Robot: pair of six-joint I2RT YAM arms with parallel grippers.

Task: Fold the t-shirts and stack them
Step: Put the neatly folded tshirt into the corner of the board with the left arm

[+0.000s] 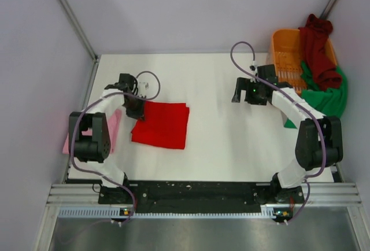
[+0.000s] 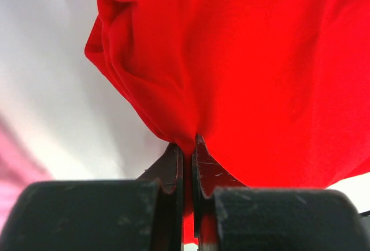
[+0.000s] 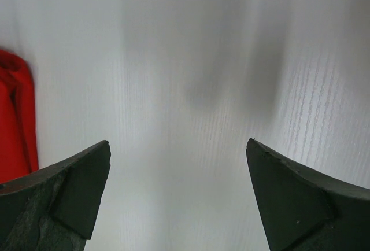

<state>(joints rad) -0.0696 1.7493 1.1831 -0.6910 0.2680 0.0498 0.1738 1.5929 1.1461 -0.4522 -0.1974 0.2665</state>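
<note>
Bright red cloth t-shirt (image 1: 161, 125) lies folded, left gripper (image 2: 188, 144) clamping its corner.
Right gripper (image 3: 178, 142) gapes empty; maroon t-shirt (image 1: 318, 48) and green t-shirt (image 1: 330, 98) unfolded, far-right corner.

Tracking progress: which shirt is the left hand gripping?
The red shirt, folded mid-table, its edge pinched in the left hand. Pink lies under that arm; maroon and green hang at the basket.

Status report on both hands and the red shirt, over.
Left hand shut on red t-shirt edge. Right hand open, empty, above table. Nothing lying on the shirt.
</note>
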